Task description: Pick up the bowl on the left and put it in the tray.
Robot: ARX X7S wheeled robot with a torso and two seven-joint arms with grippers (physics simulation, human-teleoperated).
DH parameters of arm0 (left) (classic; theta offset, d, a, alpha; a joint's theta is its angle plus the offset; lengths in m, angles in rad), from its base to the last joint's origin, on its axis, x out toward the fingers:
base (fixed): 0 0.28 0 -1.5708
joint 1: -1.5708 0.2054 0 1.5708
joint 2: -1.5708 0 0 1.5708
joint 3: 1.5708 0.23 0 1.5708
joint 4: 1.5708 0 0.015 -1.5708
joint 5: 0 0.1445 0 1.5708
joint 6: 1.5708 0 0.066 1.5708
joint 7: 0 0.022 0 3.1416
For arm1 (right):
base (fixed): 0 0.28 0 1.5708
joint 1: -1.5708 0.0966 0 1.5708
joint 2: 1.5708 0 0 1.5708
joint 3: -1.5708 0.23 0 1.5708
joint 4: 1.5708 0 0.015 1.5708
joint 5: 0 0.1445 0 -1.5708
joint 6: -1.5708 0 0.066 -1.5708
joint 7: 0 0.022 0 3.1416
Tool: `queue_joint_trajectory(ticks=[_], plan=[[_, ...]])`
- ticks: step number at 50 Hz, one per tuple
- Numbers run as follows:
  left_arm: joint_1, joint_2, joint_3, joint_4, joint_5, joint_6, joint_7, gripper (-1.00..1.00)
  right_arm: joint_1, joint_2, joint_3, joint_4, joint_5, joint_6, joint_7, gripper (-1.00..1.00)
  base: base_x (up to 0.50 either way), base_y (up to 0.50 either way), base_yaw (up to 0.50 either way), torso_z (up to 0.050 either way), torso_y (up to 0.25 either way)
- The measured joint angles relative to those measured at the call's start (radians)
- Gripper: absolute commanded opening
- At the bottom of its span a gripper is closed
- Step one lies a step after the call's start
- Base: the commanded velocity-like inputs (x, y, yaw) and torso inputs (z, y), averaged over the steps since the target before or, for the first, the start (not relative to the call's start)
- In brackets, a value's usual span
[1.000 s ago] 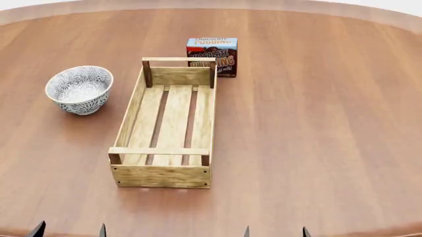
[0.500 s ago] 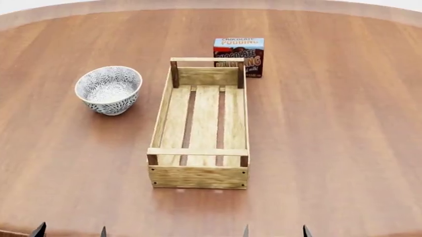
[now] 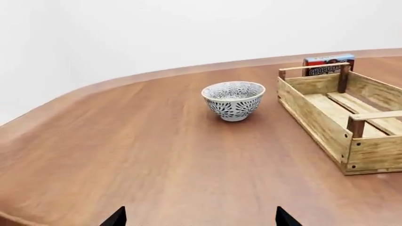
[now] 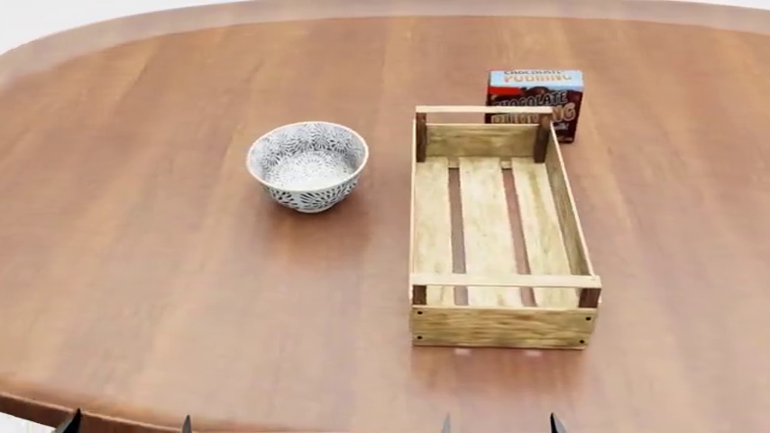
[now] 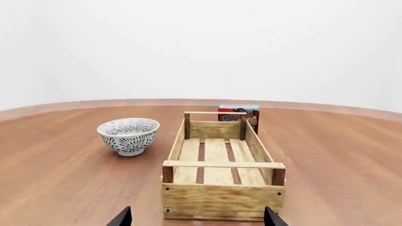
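Note:
The bowl (image 4: 308,165) (image 3: 234,100) (image 5: 129,135), white with a grey-blue floral pattern, stands upright on the wooden table, left of the tray. The tray (image 4: 499,225) (image 3: 342,117) (image 5: 221,167) is a long light-wood slatted crate, empty, its length running away from me. My left gripper (image 4: 126,424) (image 3: 199,219) is open at the table's near edge, well short of the bowl. Open too, my right gripper (image 4: 499,422) (image 5: 196,218) holds nothing and sits just in front of the tray's near end. Only the dark fingertips (image 3: 116,217) show.
A chocolate pudding box (image 4: 535,101) (image 5: 238,115) stands upright right behind the tray's far end. The round brown table (image 4: 180,298) curves away at the left and near edges.
The head view has swung left: bowl, tray and box have all shifted to the right in the picture. The fingertips stay at the bottom edge, unchanged.

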Motion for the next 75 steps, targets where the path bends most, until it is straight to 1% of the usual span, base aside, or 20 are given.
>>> queue_joint_trajectory(ticks=[23,34,75], plan=[[-0.002,-0.023,0.027,-0.002,-0.022,0.002,-0.027,1.00,0.000,0.023,-0.027,-0.004,0.026,0.002,0.023,1.00,0.00,0.50,0.00,0.000,0.000],[-0.004,-0.033,0.038,-0.003,-0.029,0.000,-0.038,1.00,0.006,0.025,-0.036,-0.008,0.043,0.035,0.041,1.00,0.02,0.00,0.00,0.000,0.000],[-0.012,-0.055,0.073,-0.014,-0.053,-0.004,-0.074,1.00,0.008,0.058,-0.066,-0.002,0.072,0.012,0.065,1.00,0.50,-0.05,0.00,0.000,0.000]])
